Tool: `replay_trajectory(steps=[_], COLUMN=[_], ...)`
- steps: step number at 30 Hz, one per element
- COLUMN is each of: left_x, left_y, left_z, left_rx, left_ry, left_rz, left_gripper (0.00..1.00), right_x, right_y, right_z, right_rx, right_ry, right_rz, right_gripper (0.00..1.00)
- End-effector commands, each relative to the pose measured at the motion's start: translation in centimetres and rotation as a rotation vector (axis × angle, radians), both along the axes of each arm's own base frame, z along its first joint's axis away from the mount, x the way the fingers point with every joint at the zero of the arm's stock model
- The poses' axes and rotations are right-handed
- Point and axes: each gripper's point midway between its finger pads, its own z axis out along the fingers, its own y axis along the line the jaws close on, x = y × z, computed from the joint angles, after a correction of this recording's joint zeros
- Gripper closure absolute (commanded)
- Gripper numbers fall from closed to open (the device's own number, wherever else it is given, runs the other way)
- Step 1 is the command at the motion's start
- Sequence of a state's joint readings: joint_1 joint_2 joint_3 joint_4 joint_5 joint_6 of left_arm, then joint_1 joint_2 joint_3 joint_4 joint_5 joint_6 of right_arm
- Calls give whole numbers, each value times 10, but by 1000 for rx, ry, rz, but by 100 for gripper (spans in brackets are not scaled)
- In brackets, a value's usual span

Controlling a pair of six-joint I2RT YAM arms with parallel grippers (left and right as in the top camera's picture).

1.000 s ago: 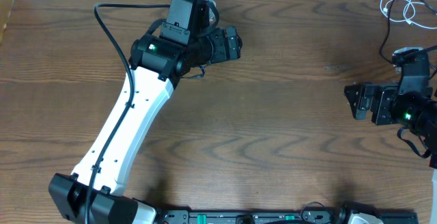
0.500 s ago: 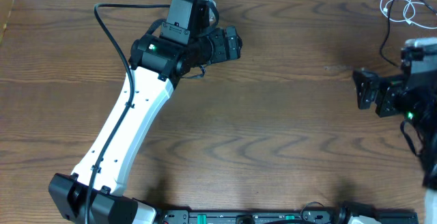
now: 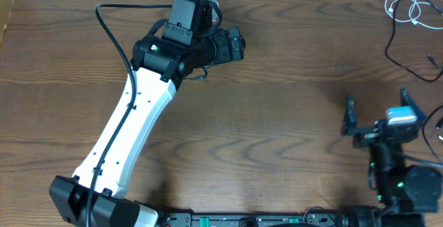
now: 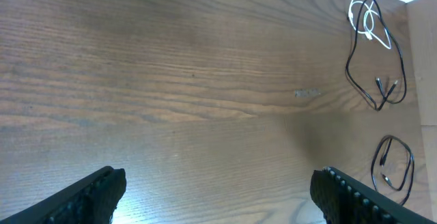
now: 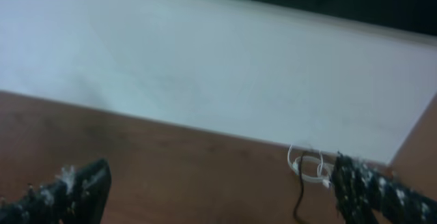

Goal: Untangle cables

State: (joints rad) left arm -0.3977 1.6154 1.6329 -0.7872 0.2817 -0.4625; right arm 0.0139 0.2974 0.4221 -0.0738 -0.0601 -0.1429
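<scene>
The cables lie at the table's far right corner. A white cord [image 3: 408, 5] is looped there, with a thin black cord [image 3: 396, 47] running down from it. The left wrist view shows the white cord [image 4: 367, 20], the long black cord [image 4: 354, 70] with two plugs, and a separate black coil [image 4: 394, 162] nearer the front. My left gripper [image 3: 237, 45] is open and empty [image 4: 222, 197], far left of the cables. My right gripper [image 3: 377, 109] is open and empty [image 5: 218, 193], raised near the right middle. Its view shows the white cord [image 5: 307, 164] and black cord [image 5: 298, 198] ahead.
A thick black robot cable [image 3: 111, 30] runs along the left arm. A white wall [image 5: 205, 67] stands behind the table's far edge. The table's right edge lies just beyond the cables.
My right arm has stayed near the right middle of the table and turned its gripper toward the far edge. My left arm has not moved. The cables lie as before.
</scene>
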Motion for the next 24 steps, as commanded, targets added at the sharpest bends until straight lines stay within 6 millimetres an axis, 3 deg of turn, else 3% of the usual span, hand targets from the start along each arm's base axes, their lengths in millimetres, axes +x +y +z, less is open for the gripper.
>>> replay_trajectory(steps=[1, 6, 15, 18, 24], left_x=[-2, -2, -2, -2, -2], left_y=[2, 2, 2, 2, 2], left_z=[11, 11, 11, 11, 11], left_rx=[10, 10, 10, 10, 10], left_ry=[-38, -38, -38, -38, -38], left_rz=[-8, -8, -8, -8, -8], left_gripper=[8, 8, 8, 8, 8], right_x=[-6, -6, -2, -3, -4], right_y=[-1, 4, 10, 11, 12], right_z=[-32, -69, -113, -138, -137], right_rx=[-1, 29, 34, 34, 45], right_ry=[-8, -7, 37, 136, 130], right_rz=[-21, 5, 27, 32, 36], right_gripper=[1, 1, 1, 1, 1])
